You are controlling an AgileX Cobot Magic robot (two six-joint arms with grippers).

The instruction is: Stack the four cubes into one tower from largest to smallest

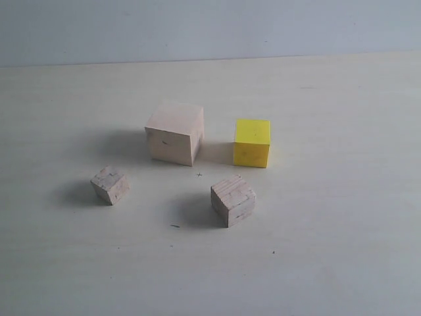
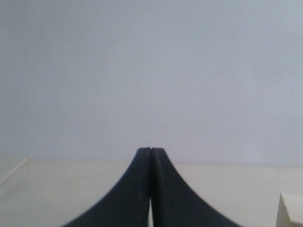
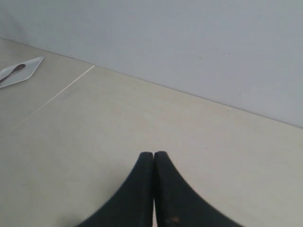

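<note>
My left pincer point(image 2: 150, 150) pressed together, my right pincer point(image 3: 154, 153) likewise, 4 cubes apart on the worktop point(image 1: 342, 250), large pale cube point(image 1: 174, 133) beside yellow cube point(image 1: 252, 143), grainy cube point(image 1: 233, 200) and small cube point(image 1: 110, 185) nearer the camera

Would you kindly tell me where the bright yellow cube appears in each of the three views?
Exterior view: the yellow cube sits right of centre, beside the large pale cube with a gap between them.
Left wrist view: not in it.
Right wrist view: not in it.
Shared landmark: the pale tabletop meeting the grey wall shows in all three.
</note>
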